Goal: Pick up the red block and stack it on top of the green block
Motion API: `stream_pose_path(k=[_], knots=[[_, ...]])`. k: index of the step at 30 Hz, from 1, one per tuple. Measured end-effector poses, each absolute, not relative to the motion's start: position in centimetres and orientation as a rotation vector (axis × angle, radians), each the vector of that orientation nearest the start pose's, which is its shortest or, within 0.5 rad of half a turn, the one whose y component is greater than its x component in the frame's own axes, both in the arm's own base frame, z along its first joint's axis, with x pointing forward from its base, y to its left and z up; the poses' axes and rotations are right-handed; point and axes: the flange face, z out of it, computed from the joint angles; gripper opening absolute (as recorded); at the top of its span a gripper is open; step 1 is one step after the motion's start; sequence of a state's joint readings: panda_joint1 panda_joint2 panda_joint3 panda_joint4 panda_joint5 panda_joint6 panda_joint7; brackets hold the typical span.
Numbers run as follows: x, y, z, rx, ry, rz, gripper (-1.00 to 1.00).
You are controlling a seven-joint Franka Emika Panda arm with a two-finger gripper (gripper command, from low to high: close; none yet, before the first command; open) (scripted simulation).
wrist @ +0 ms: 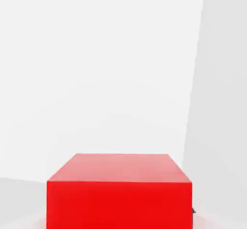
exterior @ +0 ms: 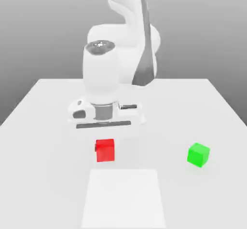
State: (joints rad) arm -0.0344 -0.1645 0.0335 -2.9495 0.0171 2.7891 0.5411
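White table (exterior: pixel 43 127); tool (exterior: pixel 105 135) clamped on red block (exterior: pixel 105 150), green block (exterior: pixel 198 154) well apart.

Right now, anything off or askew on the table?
Nothing stands out. The red block is held up in the gripper and the green block sits flat on the white table, well apart from each other and undamaged. A paler square patch lies on the near tabletop.

Matte red block (exterior: pixel 105 150), green block (exterior: pixel 198 154); smooth table (exterior: pixel 43 141).
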Motion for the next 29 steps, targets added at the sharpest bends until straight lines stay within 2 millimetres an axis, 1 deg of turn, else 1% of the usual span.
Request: stream_pose_path(k=[3, 6, 9, 13, 15, 17, 24, 27, 28, 29], knots=[[32.9, 5.4, 22.8, -3.058, 0.708, -0.008, -1.00], [31.8, 11.0, 23.4, -3.090, 0.547, -0.009, -1.00], [29.8, 16.4, 24.0, -3.115, 0.383, -0.007, -1.00], [25.6, 22.9, 24.6, -3.136, 0.163, -0.001, -1.00], [24.8, 24.0, 24.2, -3.142, 0.125, -0.005, -1.00], [24.8, 24.3, 23.6, -3.146, 0.119, -0.012, -1.00], [24.9, 24.4, 20.2, -3.148, 0.121, -0.018, -1.00], [24.6, 24.3, 18.4, -3.142, 0.115, -0.007, -1.00], [24.5, 24.3, 18.0, -3.141, 0.113, -0.004, 1.00], [24.5, 24.3, 18.0, -3.141, 0.113, -0.004, 1.00]])
